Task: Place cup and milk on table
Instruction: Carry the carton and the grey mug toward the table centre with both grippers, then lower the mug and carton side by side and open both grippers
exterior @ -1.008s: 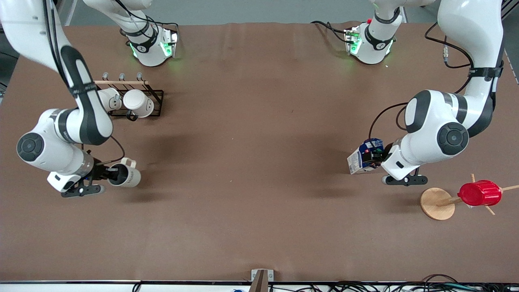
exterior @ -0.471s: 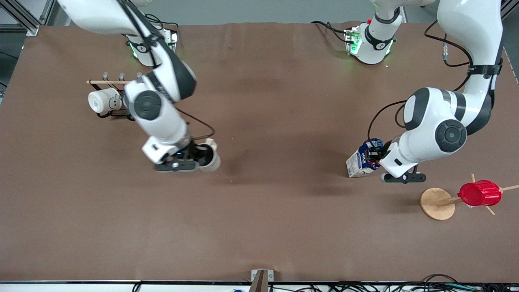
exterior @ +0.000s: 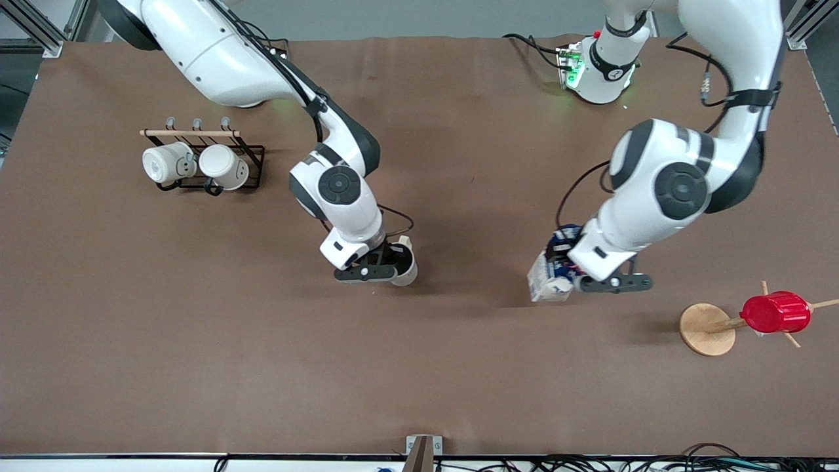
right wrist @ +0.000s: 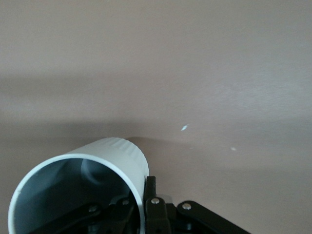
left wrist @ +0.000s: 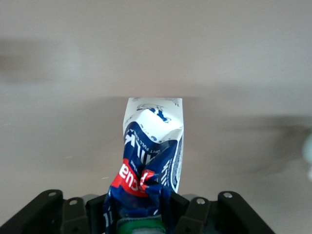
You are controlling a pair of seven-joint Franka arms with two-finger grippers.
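Observation:
My right gripper is shut on the rim of the cream-beige cup and holds it over the middle of the brown table. In the right wrist view one finger is inside the cup and one outside its wall. My left gripper is shut on the blue-and-white milk carton, crumpling its top, and holds it tilted over the table toward the left arm's end. The left wrist view shows the carton with its red label and green cap between the jaws.
A black wire rack with two whiter mugs stands toward the right arm's end. A round wooden disc stand carrying a red ribbed cup sits toward the left arm's end, nearer the front camera than the carton.
My right arm has swung from the rack side to the table's middle with the cup. My left arm has carried the milk a little toward the middle and nearer the front camera.

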